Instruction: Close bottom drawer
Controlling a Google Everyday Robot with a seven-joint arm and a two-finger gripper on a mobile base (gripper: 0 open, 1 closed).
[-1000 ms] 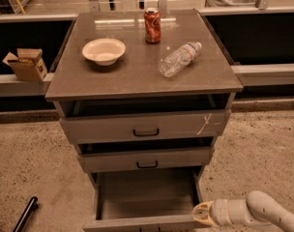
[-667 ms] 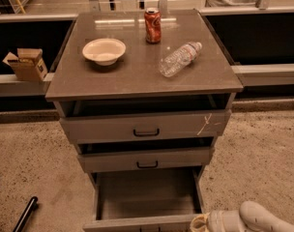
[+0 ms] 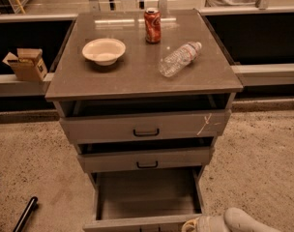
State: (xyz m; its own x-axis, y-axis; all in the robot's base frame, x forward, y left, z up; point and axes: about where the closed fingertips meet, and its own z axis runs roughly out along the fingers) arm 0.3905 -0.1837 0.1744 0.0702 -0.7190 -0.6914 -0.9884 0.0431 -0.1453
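The bottom drawer (image 3: 147, 195) of the grey cabinet stands pulled far out, its inside bare; its front edge (image 3: 137, 223) runs along the lower frame border. The gripper (image 3: 191, 224) sits at the bottom edge, at the right end of that drawer front, with the pale arm (image 3: 243, 221) behind it to the right. The middle drawer (image 3: 146, 159) and the top drawer (image 3: 146, 127), which carries a pale scratch mark (image 3: 204, 123), are each slightly open.
On the cabinet top (image 3: 137, 76) stand a white bowl (image 3: 104, 50), a red can (image 3: 152, 25) and a lying plastic bottle (image 3: 180, 58). A cardboard box (image 3: 26, 64) sits on a ledge at left. A black rod (image 3: 25, 213) lies on the floor lower left.
The gripper and arm have moved left and down, toward the right end of the bottom drawer's front. The drawer looks the same.
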